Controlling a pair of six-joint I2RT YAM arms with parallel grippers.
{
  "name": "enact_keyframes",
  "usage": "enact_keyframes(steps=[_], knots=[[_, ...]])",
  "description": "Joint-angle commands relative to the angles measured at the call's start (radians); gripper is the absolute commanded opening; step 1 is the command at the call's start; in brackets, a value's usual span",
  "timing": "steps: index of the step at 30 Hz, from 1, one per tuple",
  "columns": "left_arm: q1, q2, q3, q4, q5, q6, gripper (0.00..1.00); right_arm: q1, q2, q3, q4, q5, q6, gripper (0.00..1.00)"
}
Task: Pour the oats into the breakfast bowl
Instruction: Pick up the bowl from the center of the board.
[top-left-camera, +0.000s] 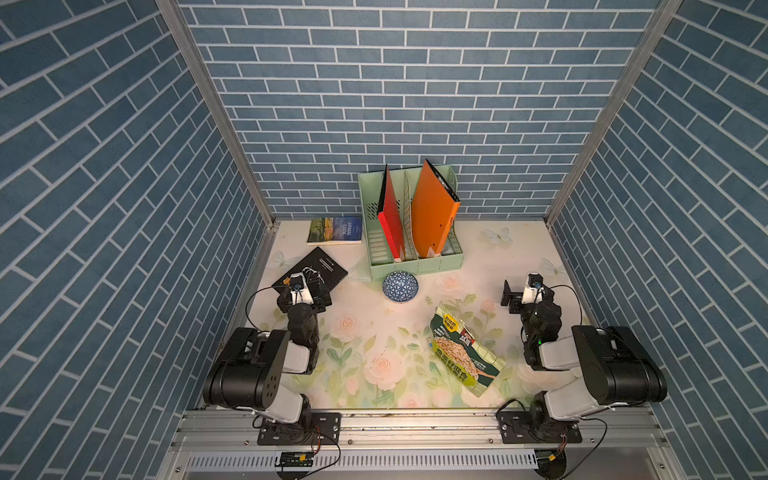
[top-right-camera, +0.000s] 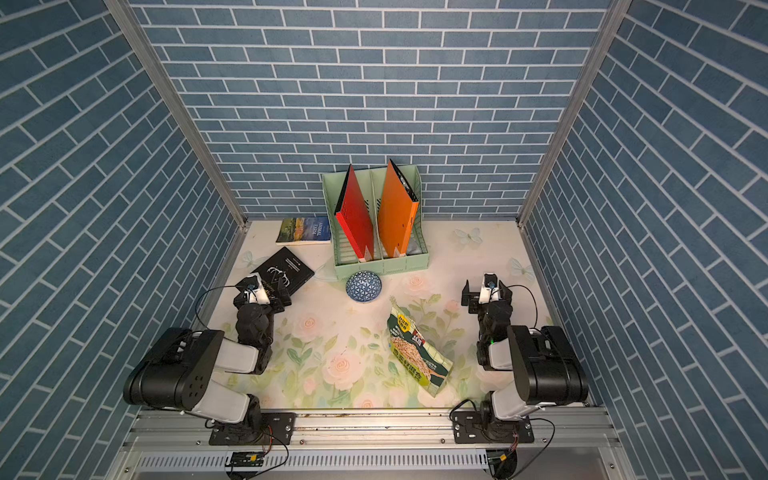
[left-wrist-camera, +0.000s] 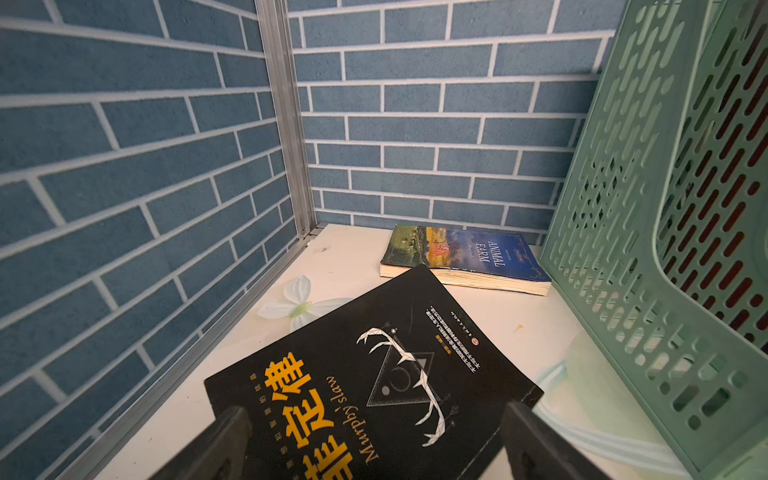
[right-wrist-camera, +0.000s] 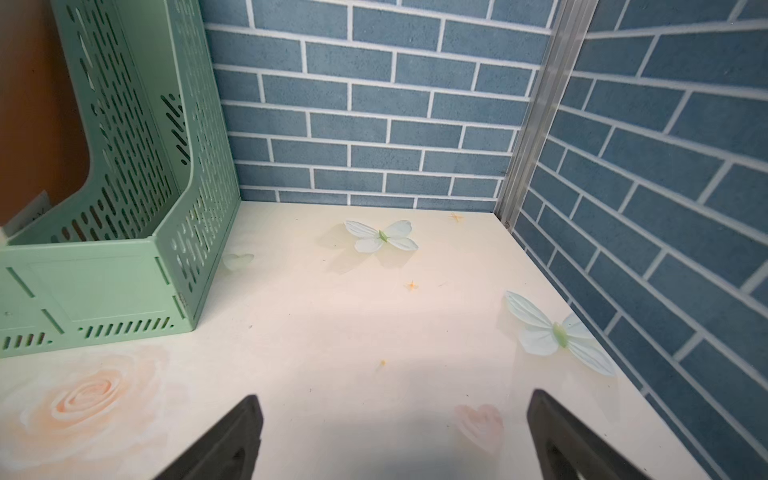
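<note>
Black fingers of the left gripper (left-wrist-camera: 374, 409) stand spread wide over the near end of a black paperback (left-wrist-camera: 332, 332) titled "Murphy's law"; I cannot tell whether they touch it. That title, and "Animal Farm" on the blue paperback (left-wrist-camera: 465, 253) lying flat behind it, I can read only in the left wrist view.

In both top views a mint-green file rack (top-left-camera: 415, 266) stands against the back wall, with a red folder (top-left-camera: 390, 220) and an orange folder (top-left-camera: 434, 212) leaning in separate slots. Just in front of the rack sits the breakfast bowl (top-left-camera: 400, 286). Only its blue-and-white triangle pattern faces the camera; it stands mouth-up, with the pattern on its inside.

Right of centre, the oat pouch (top-left-camera: 461, 349) lies flat on the floral tabletop (top-left-camera: 365, 332), printed face up, held by neither arm. Its long axis runs diagonally. The far end points roughly towards the bowl but stops well short of it. The dark green band lies at the near-right end. Bowl and pouch appear in the top views only.

Farthest right, the right gripper (right-wrist-camera: 394, 397) has its jaws spread wide over bare tabletop, gripping nothing. The right wrist view shows the printed butterflies (right-wrist-camera: 380, 237) sharply, with the orange folder seen through the rack's open side.
</note>
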Motion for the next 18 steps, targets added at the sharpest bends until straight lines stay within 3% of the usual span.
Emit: enact_keyframes(steps=[1,18], knots=[[0.007,-0.001,0.010,0.012,0.008,0.005,1.00,-0.003,0.006,0.017,-0.003,-0.006,0.003,1.00],[0.007,-0.007,0.012,0.012,-0.008,0.005,1.00,-0.003,0.005,0.015,0.000,-0.007,0.002,1.00]])
